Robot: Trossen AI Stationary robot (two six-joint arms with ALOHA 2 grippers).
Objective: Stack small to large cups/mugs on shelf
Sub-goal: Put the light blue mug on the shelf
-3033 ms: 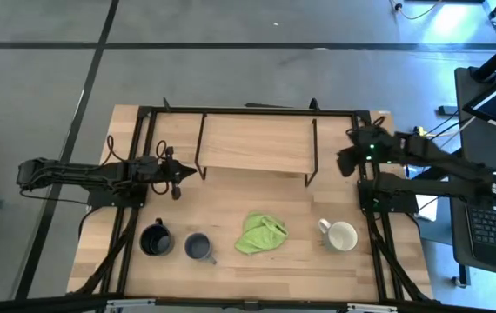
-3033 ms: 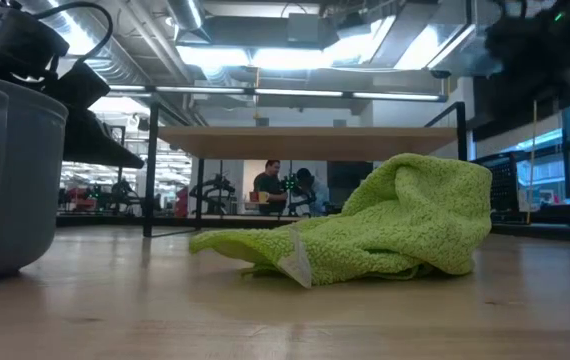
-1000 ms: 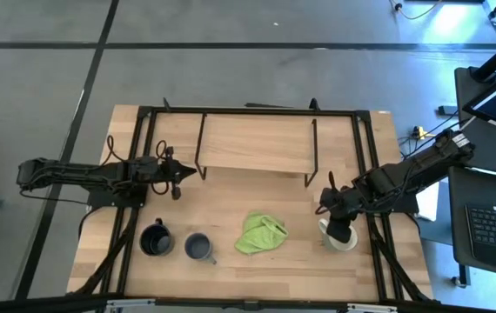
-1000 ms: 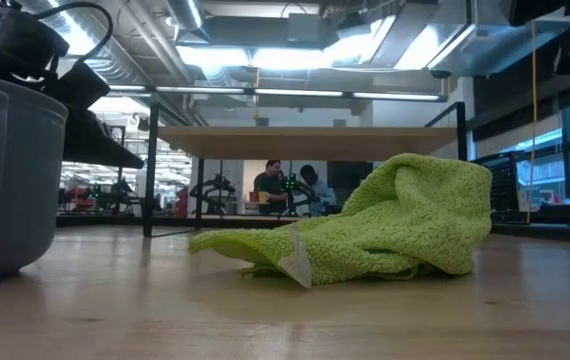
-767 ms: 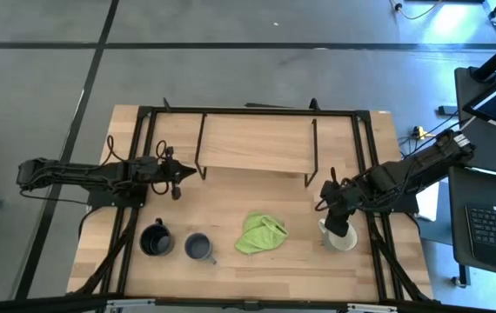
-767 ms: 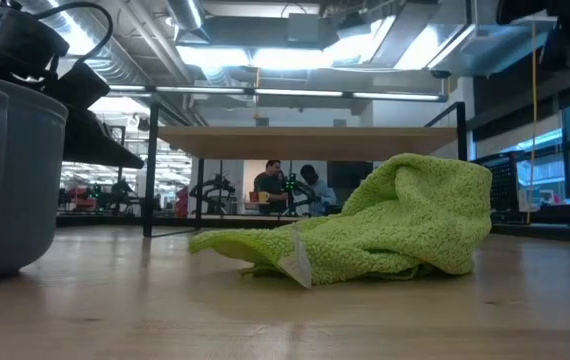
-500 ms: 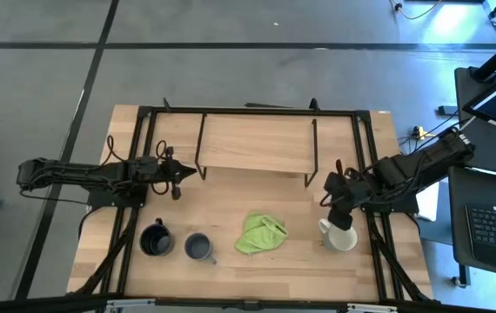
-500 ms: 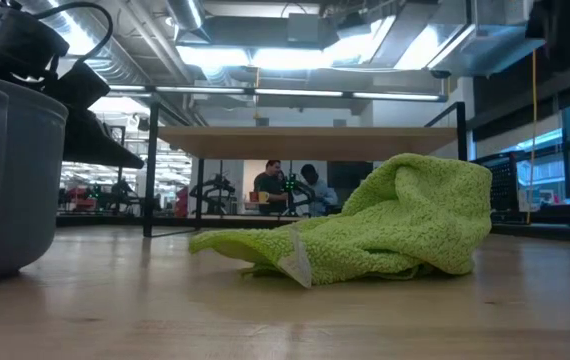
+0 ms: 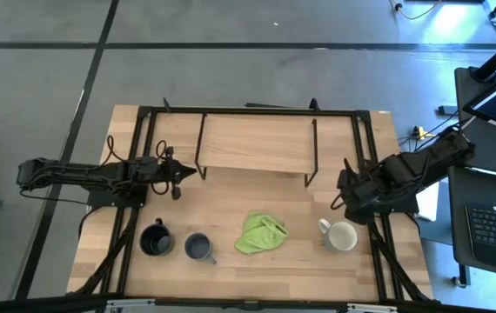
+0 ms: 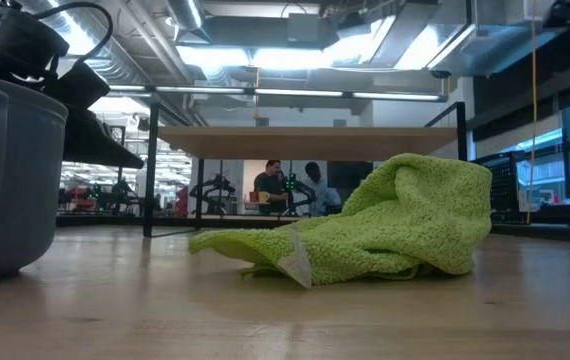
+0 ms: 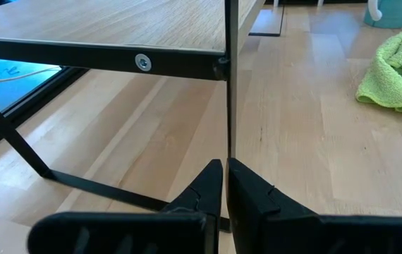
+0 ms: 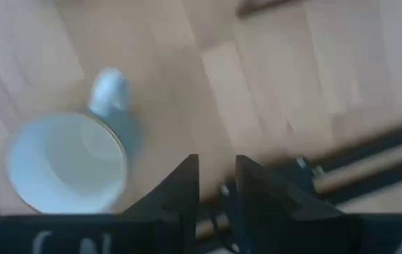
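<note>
Three mugs: all stand upright on the tabletop [image 9: 231,196], along its near part; none is on the shelf.
Black mug [image 9: 156,240]: nearest the left edge, handle pointing to the far side.
Grey-blue mug [image 9: 198,248]: just right of the black one, close beside it but apart, handle pointing near and right. In the low view it fills the left edge [image 10: 5,180].
Cream-white mug [image 9: 343,236]: near the right edge, well apart from the other two, open mouth up, handle on its left.
Green cloth [image 9: 261,233]: crumpled in a heap between the grey-blue mug and the cream-white mug, touching neither.
Shelf [image 9: 255,143]: light-wood board on thin black legs at the far middle of the table, its top bare.
Right gripper [image 9: 346,198]: held above the table just beyond the cream-white mug, off it and to its far side, near the shelf's right legs. Its wrist view looks straight down on the mug [image 12: 67,164]; the two fingers [image 12: 180,187] stand a narrow gap apart with nothing between them, so it grasps nothing.
Left gripper [image 9: 178,176]: waits by the shelf's left near leg, pointing right. In its wrist view the fingers [image 11: 208,190] lie pressed together, empty, with the shelf leg right ahead.
Background: two people sit far off beyond the shelf in the low view [image 10: 287,188].
</note>
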